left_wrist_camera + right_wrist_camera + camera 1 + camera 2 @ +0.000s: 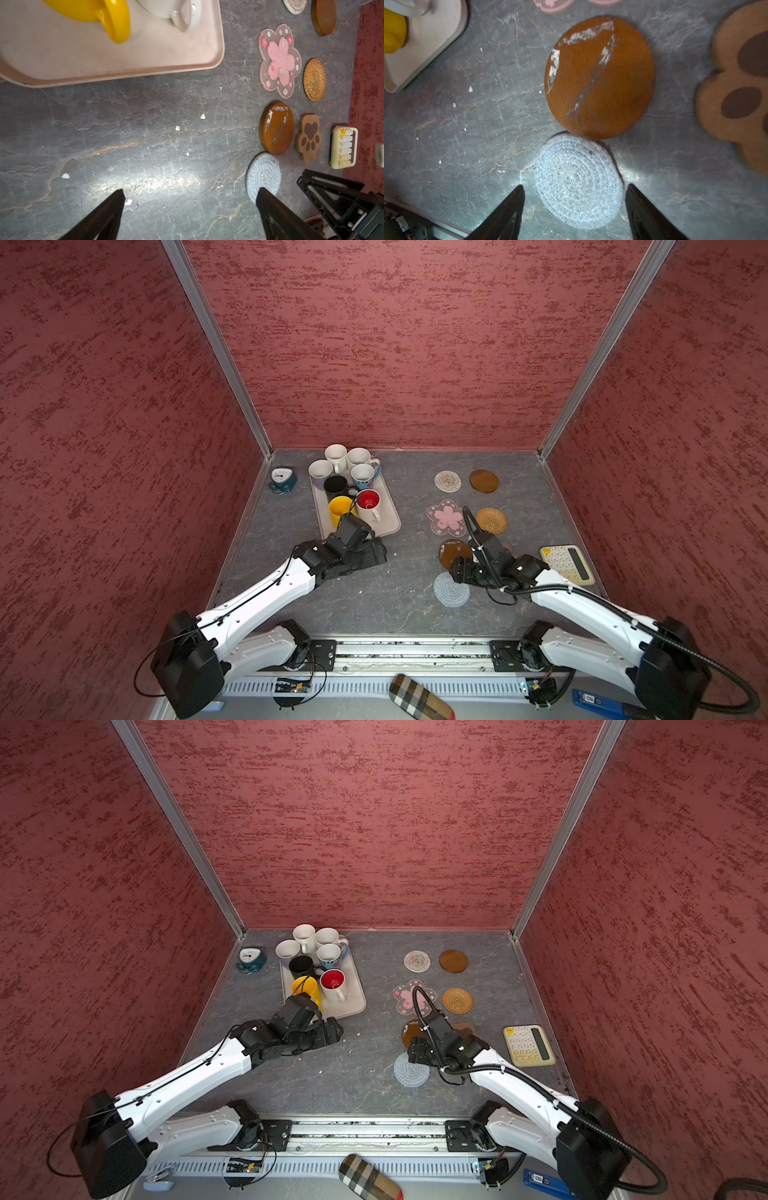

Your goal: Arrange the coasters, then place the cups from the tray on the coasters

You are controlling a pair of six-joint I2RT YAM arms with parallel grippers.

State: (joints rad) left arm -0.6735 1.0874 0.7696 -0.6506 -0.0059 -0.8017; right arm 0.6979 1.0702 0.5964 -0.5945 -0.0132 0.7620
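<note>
A tartan-checked soft case (419, 699) lies on the front ledge, nearest to where I stand and clear of the work. Beyond it, the right gripper (574, 186) hangs low over the grey marbled table (374, 593). Its jaws stand apart on either side of the round grey-blue crochet coaster (579, 166), with a gap showing on each side, so nothing is clamped.

That coaster touches, or all but touches, the scuffed brown wooden disc (600, 79) behind it. My guess is the pincer is there to pull the two apart so each can take a mug.

The other mats already lie spaced in rows on the right half of the table:
- the brown paw-print coaster (309, 137), just beside the scuffed disc
- the pink flower coaster (279, 60) with the tan rattan round (314, 80)
- the cream woven spiral (447, 481) with a second plain brown disc (484, 481) at the back

A cream calculator (567, 564) sits near the right wall.

The left gripper (191, 189) hovers just off the near edge of the flat beige plastic tray (390, 526). Its jaws are wide apart over bare table and hold nothing. It looks parked for the cups.

All seven cups crowd the tray. The yellow mug (340, 508) and the white mug with a red inside (368, 502) are closest to it, with the black mug (336, 485), the blue mug (365, 476) and the pale ones behind. No coaster carries a cup yet.

A small teal alarm clock (282, 480) stands to the left of the tray.
</note>
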